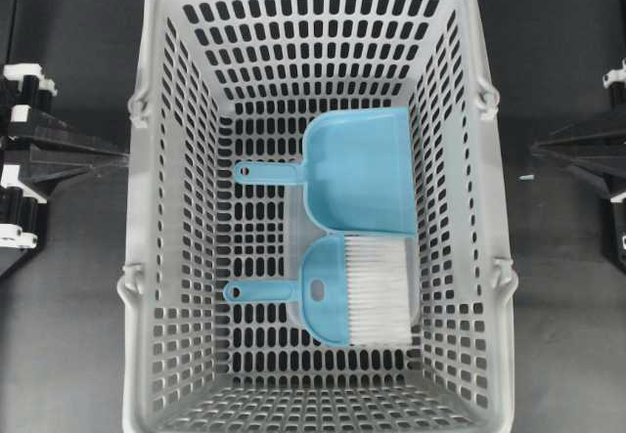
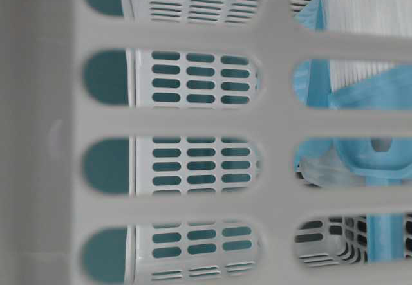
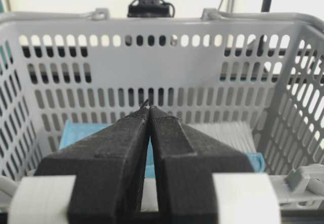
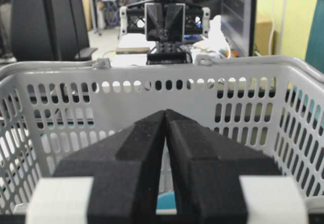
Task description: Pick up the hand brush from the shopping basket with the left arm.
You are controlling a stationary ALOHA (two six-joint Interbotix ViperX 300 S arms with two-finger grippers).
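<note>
Here, my left black two-fingered gripper (image 3: 148, 114) is clenched on nothing, fingertips together just outside the near wall of the large light-grey slotted plastic shopping basket (image 1: 176, 208). On the basket floor lies the small light-blue plastic hand brush (image 1: 337, 291), its thin handle pointing toward my left side and its broad white bristles away from it. Just beside it lies a plain light-blue plastic dustpan (image 1: 357, 171). Across the basket, my right black gripper (image 4: 166, 114) is clenched too, empty.
</note>
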